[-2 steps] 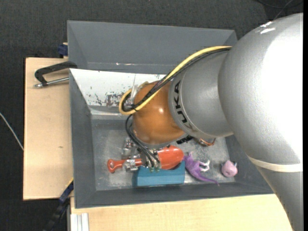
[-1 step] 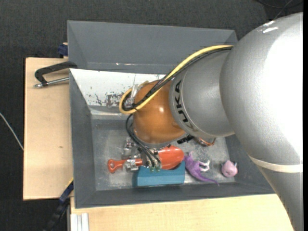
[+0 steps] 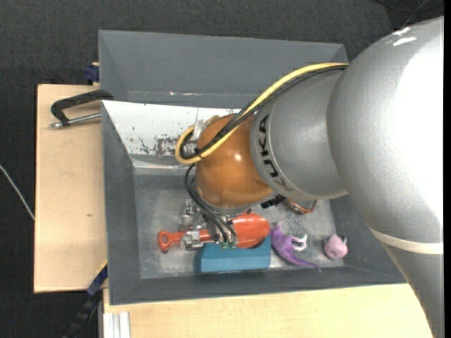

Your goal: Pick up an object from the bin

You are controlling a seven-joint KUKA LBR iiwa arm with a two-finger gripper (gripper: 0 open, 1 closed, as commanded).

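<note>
The claw (image 3: 204,235) is held over a red toy (image 3: 252,229). Its grip cannot be told; the blue block (image 3: 232,259) beside it should be avoided.

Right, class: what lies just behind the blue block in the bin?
A red-orange object lies along the blue block's far side, its thin red end pointing left. The gripper covers its middle, and the arm hides the bin floor beyond.
</note>
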